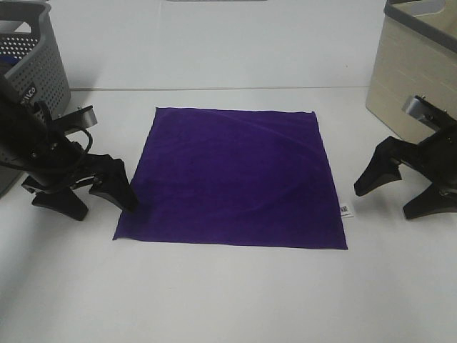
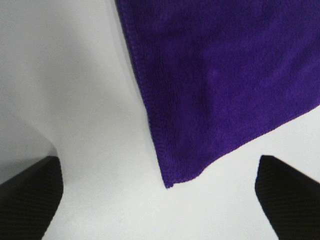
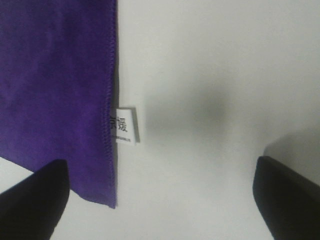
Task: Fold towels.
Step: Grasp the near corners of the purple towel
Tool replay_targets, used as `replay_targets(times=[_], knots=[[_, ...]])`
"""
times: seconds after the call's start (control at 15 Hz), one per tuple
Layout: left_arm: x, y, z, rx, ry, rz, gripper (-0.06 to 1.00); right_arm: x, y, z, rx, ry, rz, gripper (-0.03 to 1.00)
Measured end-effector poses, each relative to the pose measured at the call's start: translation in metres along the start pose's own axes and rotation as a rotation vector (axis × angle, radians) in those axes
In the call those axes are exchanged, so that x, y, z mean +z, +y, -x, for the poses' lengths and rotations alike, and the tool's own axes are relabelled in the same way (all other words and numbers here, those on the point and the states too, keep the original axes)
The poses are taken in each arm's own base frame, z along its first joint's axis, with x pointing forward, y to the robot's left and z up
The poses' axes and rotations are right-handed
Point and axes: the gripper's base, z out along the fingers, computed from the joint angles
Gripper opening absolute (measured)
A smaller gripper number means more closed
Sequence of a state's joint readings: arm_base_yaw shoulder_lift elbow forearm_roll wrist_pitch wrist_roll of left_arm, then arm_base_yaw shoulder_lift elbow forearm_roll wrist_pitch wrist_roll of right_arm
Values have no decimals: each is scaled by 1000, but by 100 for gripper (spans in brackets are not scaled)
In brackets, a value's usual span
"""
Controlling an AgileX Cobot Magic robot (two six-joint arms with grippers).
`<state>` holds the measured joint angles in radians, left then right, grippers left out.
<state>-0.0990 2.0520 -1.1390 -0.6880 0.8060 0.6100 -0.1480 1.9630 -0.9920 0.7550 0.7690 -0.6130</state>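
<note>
A purple towel (image 1: 235, 175) lies flat and unfolded on the white table. My left gripper (image 1: 103, 204) is open and empty, low at the towel's near left corner; that corner shows in the left wrist view (image 2: 172, 177) between the black fingertips (image 2: 30, 197). My right gripper (image 1: 396, 194) is open and empty, just right of the towel's near right edge. The right wrist view shows the towel's edge (image 3: 60, 100) with a small white label (image 3: 122, 126) and the black fingertips (image 3: 35, 200).
A grey perforated basket (image 1: 32, 64) stands at the back left behind the left arm. A beige bin (image 1: 410, 64) stands at the back right, close behind the right arm. Bare white table (image 1: 228, 293) lies in front of the towel.
</note>
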Motion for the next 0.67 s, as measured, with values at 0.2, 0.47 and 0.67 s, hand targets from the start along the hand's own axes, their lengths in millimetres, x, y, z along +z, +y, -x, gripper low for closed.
replay_targets(times=[0.2,0.47,0.67], knots=[[0,0,0,-7,-2,-1,97,10,-1,-2,53,45,56,96],[0,0,0,-14,-3,0,97,15,0,-6,100,65,93,95],[1,-1,0,-12,-2,-1,97,15,0,-6,116,63,91,95]])
